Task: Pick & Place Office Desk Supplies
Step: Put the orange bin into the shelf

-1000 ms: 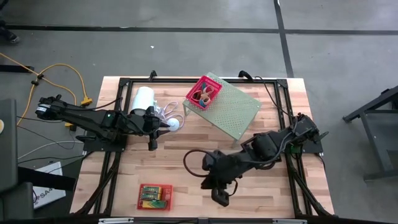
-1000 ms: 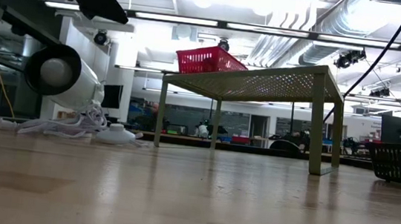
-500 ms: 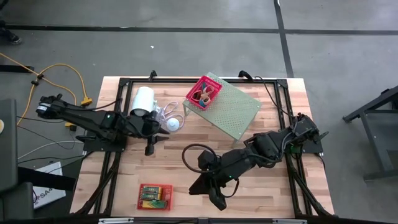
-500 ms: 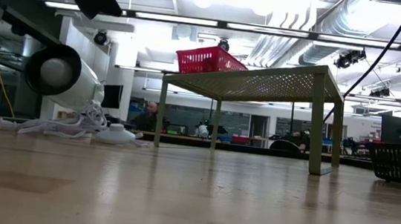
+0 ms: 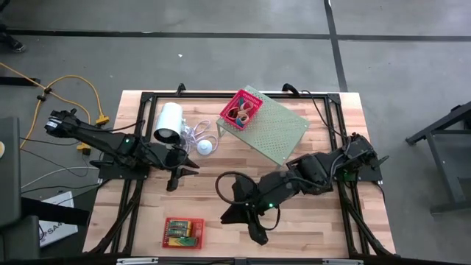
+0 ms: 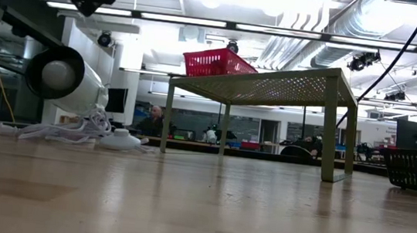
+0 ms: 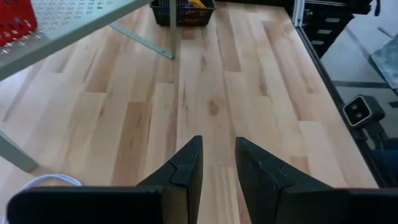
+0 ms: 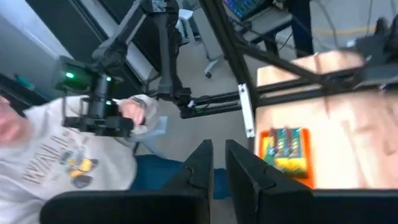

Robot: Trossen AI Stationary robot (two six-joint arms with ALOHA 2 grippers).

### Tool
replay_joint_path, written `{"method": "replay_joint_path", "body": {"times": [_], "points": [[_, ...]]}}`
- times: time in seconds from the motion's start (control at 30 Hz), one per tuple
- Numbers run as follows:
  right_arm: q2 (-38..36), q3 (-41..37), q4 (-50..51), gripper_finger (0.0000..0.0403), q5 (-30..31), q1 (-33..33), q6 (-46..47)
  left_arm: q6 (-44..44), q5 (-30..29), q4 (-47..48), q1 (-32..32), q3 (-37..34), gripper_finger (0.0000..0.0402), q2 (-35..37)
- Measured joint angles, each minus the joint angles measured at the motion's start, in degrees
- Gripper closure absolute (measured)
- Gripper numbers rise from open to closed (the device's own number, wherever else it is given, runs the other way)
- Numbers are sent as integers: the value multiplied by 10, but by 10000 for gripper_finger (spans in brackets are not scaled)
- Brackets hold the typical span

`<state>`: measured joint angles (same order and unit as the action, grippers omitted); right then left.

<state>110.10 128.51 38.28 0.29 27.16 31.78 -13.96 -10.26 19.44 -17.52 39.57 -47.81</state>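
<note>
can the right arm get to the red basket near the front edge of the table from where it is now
Probably yes. The right gripper hangs over bare wood beside the red basket, nothing lying between them, and its fingers stand slightly apart, holding nothing.

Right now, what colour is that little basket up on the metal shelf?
Red: the basket on the pale green shelf shows best in the high view.
</note>
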Motion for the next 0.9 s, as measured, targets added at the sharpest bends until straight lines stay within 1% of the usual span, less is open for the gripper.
{"method": "replay_joint_path", "body": {"times": [0.1,0.2,0.4,0.63,0.9], "points": [[0,0,0,373,0,-7,-27,-9,0,0,-8,0,313,0],[0,0,3,373,-1,-13,-29,-10,0,0,-16,0,313,0],[0,0,15,373,41,-34,28,-11,0,0,-32,0,313,0],[0,0,26,373,37,-58,30,-22,0,0,-47,0,313,0],[0,0,44,373,38,-62,29,-28,0,0,-72,0,313,0]]}}
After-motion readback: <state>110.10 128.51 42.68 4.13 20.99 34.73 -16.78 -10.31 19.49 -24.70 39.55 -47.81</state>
